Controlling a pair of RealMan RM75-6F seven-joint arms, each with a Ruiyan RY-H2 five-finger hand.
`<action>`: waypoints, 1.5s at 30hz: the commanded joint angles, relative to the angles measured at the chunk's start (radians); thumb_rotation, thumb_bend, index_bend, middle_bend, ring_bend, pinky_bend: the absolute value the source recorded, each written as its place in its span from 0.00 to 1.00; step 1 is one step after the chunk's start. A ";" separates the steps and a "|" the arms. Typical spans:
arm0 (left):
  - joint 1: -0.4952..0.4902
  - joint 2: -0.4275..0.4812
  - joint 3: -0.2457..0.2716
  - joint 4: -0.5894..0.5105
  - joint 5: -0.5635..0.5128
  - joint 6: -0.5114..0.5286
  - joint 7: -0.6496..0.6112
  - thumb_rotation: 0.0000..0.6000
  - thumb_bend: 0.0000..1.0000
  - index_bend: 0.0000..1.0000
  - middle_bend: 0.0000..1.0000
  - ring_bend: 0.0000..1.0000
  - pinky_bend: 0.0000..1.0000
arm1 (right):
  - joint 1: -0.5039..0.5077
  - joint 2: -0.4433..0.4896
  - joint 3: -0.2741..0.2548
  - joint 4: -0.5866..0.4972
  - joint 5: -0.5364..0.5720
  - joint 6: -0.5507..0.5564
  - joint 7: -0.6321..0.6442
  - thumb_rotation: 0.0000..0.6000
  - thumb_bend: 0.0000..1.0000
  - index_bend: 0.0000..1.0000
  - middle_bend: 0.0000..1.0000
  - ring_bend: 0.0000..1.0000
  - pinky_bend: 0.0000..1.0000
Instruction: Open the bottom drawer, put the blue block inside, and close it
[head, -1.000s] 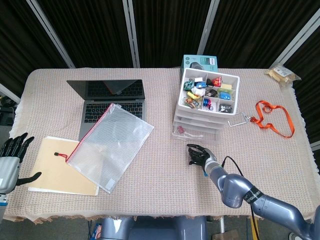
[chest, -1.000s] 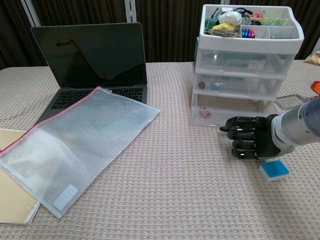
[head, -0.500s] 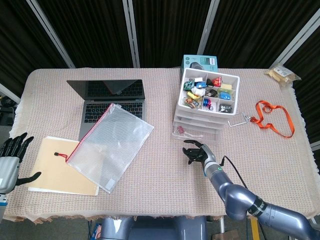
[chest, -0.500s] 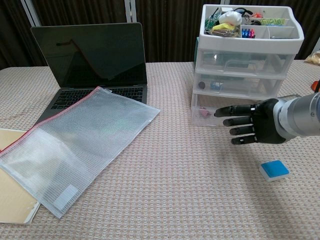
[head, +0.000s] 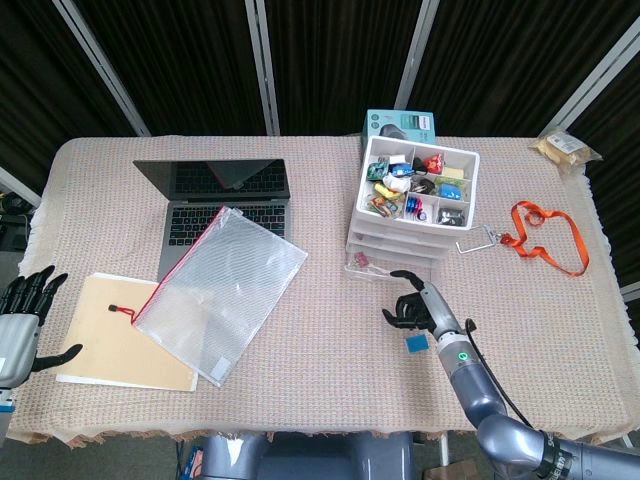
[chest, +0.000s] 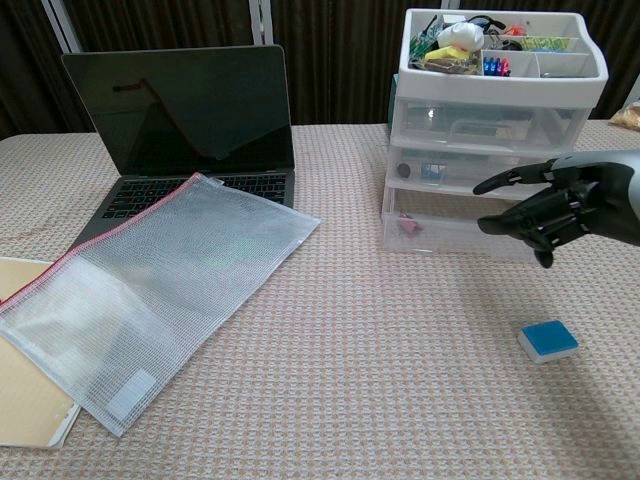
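Note:
A clear three-drawer unit (chest: 480, 130) with a tray of small items on top stands right of the table's middle. Its bottom drawer (chest: 440, 228) (head: 385, 267) juts out a little at the front. The blue block (chest: 547, 340) (head: 416, 343) lies on the cloth, nearer to me than the drawers. My right hand (chest: 555, 210) (head: 415, 305) hovers above the cloth just in front of the bottom drawer's right part, fingers spread and partly curled, holding nothing. Off the table's left edge, my left hand (head: 20, 320) is open and idle.
An open laptop (head: 215, 195) (chest: 180, 120) sits at the back left, with a mesh zip pouch (head: 222, 290) (chest: 150, 300) overlapping it and a manila folder (head: 110, 340). An orange lanyard (head: 545, 235) and a clear card holder lie right of the drawers; a teal box (head: 400, 123) stands behind them.
My right hand rose from beside the blue block, turned, and moved up toward the drawer front. The block now lies uncovered. The left hand stayed still.

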 joint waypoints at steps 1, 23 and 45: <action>0.001 0.000 0.000 0.000 0.000 0.002 0.001 1.00 0.15 0.07 0.00 0.00 0.00 | 0.023 -0.001 -0.100 0.062 -0.111 0.091 -0.143 1.00 0.25 0.13 0.74 0.74 0.67; -0.001 0.004 -0.001 -0.006 -0.007 -0.007 -0.001 1.00 0.15 0.08 0.00 0.00 0.00 | 0.107 -0.198 -0.157 0.344 -0.114 0.189 -0.360 1.00 0.32 0.27 0.74 0.75 0.67; -0.005 0.006 -0.004 -0.015 -0.026 -0.022 0.010 1.00 0.15 0.08 0.00 0.00 0.00 | 0.080 -0.212 -0.209 0.297 -0.159 0.231 -0.397 1.00 0.35 0.34 0.74 0.76 0.67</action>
